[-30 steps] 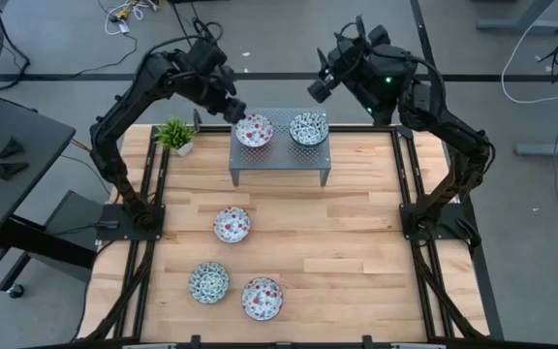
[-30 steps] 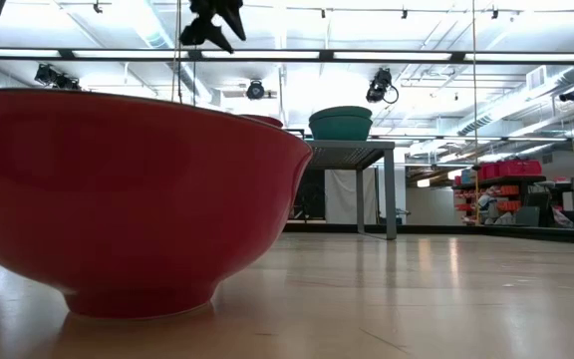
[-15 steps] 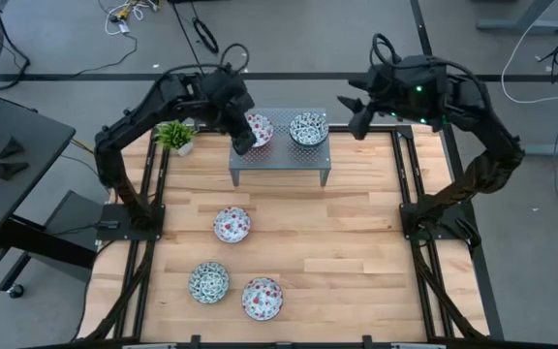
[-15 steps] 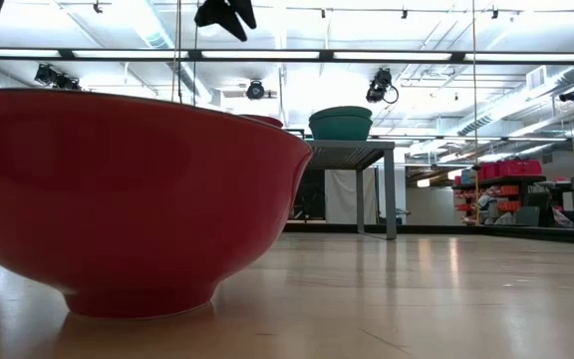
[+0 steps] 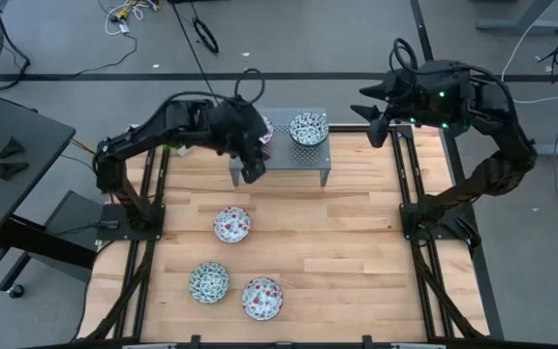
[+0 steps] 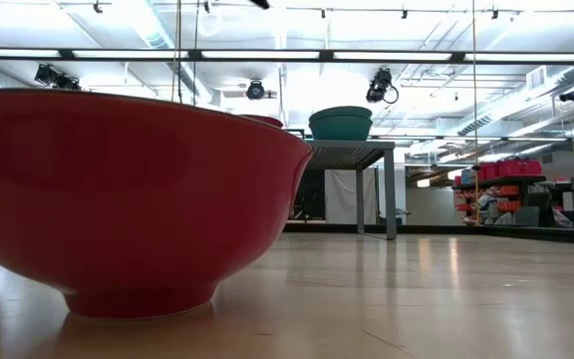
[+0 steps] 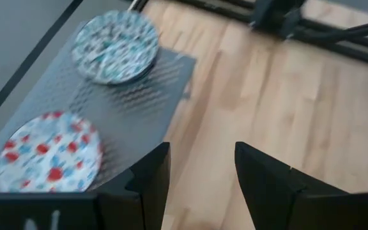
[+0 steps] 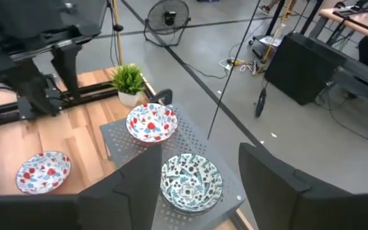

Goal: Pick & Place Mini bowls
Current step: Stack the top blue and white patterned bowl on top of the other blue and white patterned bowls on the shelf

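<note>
Two mini bowls sit on the grey perforated stand [image 5: 294,160] at the far edge: a green-teal one [image 5: 308,128] and a red one [image 7: 46,153], which my left arm mostly hides in the high view. Three more rest on the wood: red [image 5: 232,224], green [image 5: 208,282], red [image 5: 262,298]. My left gripper [image 5: 253,171] hangs open and empty over the stand's near left corner. My right gripper [image 5: 376,116] is open and empty, high over the table's far edge, short of the far right corner, facing the stand.
A small potted plant [image 8: 128,80] stands left of the stand at the far edge. Black frame rails [image 5: 148,223] run along both table sides. In the low view the nearest red bowl [image 6: 118,199] fills the left half. Bare wood [image 5: 356,252] lies on the right half.
My left gripper has moved from above the red bowl on the stand toward the near edge, over the stand's near left corner, and has gone out of the low view. My right gripper has swung from above the green bowl toward the table's right, short of the far right corner.
</note>
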Controlling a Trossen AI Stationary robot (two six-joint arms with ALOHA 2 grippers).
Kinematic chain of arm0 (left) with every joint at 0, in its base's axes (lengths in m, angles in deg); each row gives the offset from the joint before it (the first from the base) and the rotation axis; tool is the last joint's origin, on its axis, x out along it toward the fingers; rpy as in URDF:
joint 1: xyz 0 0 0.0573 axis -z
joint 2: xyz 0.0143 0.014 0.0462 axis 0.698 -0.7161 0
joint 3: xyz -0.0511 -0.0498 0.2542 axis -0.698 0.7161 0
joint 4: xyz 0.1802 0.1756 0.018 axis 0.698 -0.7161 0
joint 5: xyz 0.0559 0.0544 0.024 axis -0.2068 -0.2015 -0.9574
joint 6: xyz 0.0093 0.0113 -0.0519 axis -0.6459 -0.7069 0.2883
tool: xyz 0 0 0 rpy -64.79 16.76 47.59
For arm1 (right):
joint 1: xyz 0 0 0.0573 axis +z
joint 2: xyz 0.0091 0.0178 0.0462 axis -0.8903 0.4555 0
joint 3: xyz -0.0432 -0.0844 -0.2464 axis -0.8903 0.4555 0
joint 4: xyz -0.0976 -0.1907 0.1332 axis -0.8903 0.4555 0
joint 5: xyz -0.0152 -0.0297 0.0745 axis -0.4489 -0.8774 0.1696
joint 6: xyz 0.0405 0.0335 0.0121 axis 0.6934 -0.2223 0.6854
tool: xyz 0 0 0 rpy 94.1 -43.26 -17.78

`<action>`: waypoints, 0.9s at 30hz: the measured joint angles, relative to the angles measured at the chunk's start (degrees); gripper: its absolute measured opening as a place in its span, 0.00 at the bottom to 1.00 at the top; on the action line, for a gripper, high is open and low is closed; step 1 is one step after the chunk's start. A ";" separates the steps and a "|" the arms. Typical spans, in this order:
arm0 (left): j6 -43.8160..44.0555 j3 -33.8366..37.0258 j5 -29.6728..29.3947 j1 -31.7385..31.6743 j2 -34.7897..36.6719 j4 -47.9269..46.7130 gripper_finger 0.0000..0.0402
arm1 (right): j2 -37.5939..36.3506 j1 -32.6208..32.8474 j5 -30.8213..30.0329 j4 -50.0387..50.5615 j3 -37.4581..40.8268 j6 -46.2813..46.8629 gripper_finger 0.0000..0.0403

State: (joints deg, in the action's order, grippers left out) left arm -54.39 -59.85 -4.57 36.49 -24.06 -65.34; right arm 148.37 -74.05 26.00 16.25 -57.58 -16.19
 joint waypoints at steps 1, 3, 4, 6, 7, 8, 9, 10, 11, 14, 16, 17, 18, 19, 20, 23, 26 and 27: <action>0.02 0.02 0.02 0.79 0.11 0.89 0.45 | -0.68 0.29 -0.02 -1.42 1.51 0.29 0.52; 0.25 0.02 -0.04 2.28 0.23 2.70 0.45 | -2.33 0.94 -0.06 -4.54 5.37 0.91 0.52; 0.37 0.02 -0.04 2.87 0.27 3.31 0.45 | -3.39 1.28 -0.02 -6.35 7.69 1.23 0.52; 0.27 0.03 -0.03 3.95 0.52 3.45 0.45 | -5.68 1.98 0.00 -10.66 12.86 1.57 0.52; 0.18 0.03 -0.09 4.46 0.64 3.82 0.45 | -6.98 2.35 -0.01 -13.00 15.54 1.93 0.52; 0.17 0.02 -0.18 4.93 0.76 4.19 0.45 | -8.20 2.70 0.01 -15.51 18.39 2.37 0.52; 0.12 0.02 -0.18 5.44 0.80 4.34 0.45 | -9.40 3.07 -0.01 -17.97 21.12 2.70 0.52; 0.07 0.02 -0.20 5.95 0.94 4.20 0.45 | -10.62 3.48 0.00 -20.49 23.82 2.88 0.52; -0.03 0.02 -0.20 6.43 1.01 3.99 0.45 | -11.75 3.95 0.00 -22.86 26.39 3.07 0.52; 0.25 0.02 -1.11 7.70 1.26 4.16 0.45 | -14.99 5.36 0.03 -29.08 33.01 3.73 0.52; 0.28 0.02 -2.62 8.63 1.24 4.16 0.45 | -16.82 6.16 0.06 -32.61 36.47 3.97 0.52; 0.36 0.02 -3.76 9.11 1.24 4.30 0.45 | -17.60 6.55 0.05 -34.02 38.02 4.02 0.52; 0.54 0.16 -4.73 9.57 1.24 4.97 0.45 | -18.26 6.92 0.04 -35.35 39.35 4.05 0.52; 0.72 0.53 -5.44 9.97 1.28 6.08 0.45 | -18.85 7.23 0.03 -36.49 40.52 4.08 0.52; 0.80 1.23 -5.71 10.30 1.30 7.43 0.45 | -19.33 7.48 0.02 -37.19 41.39 4.21 0.52; 1.64 4.33 -5.61 10.67 1.28 12.63 0.45 | -20.08 7.68 0.02 -38.30 42.83 5.27 0.52; 1.71 7.73 -5.24 10.68 1.33 18.48 0.45 | -20.09 7.68 0.02 -38.27 43.39 5.84 0.52; 1.72 8.85 -4.75 10.67 1.35 19.94 0.45 | -20.06 7.68 0.03 -38.24 43.44 5.87 0.52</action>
State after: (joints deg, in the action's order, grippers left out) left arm -52.67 -51.01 -9.32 47.16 -22.71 -45.40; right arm 128.31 -66.37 26.03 -21.99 -14.14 -10.32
